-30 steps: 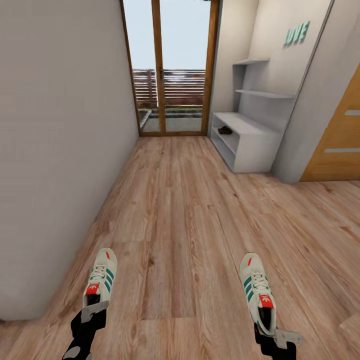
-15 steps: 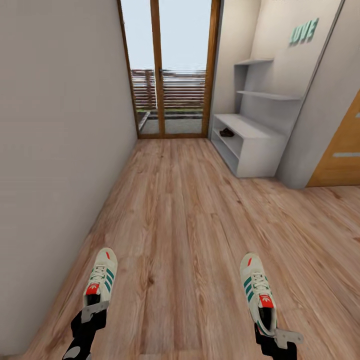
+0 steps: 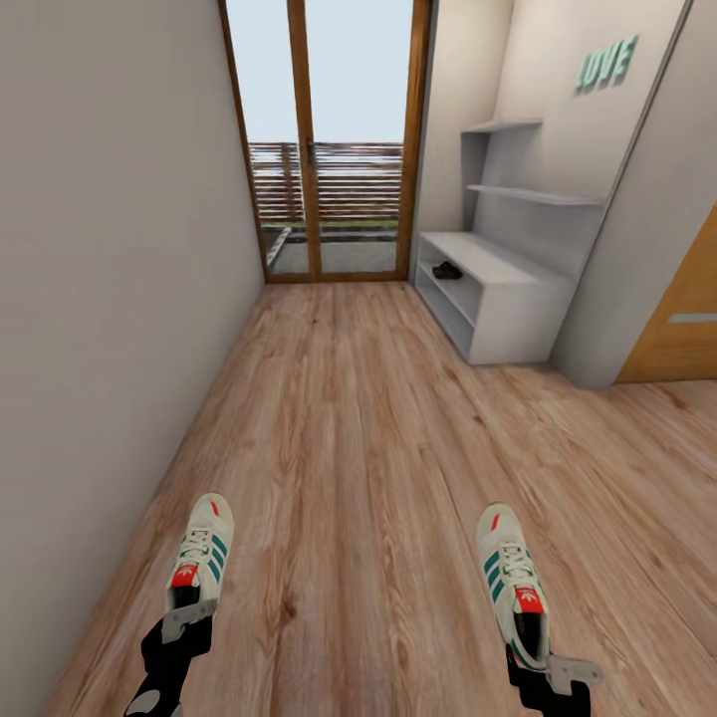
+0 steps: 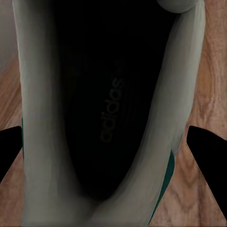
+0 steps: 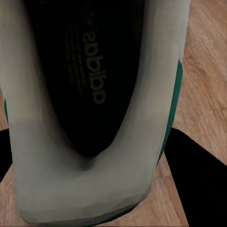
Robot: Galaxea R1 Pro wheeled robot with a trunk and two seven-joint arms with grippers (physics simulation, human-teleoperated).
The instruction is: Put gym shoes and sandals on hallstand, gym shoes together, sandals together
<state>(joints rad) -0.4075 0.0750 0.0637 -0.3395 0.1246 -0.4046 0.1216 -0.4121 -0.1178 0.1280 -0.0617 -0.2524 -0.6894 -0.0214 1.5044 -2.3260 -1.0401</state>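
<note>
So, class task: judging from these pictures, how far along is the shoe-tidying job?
Done: a dark sandal-like shape already lies inside the hallstand.
In hand: each gripper holds a gym shoe, the left gripper one, the right gripper the other.
Left: setting both shoes side by side on the rack.

"LOVE" (image 3: pixel 605 64) stands in green letters on the wall above the rack. "adidas" is printed on the left shoe's insole (image 4: pixel 111 111). The right shoe's insole (image 5: pixel 92 66) bears it too.
</note>
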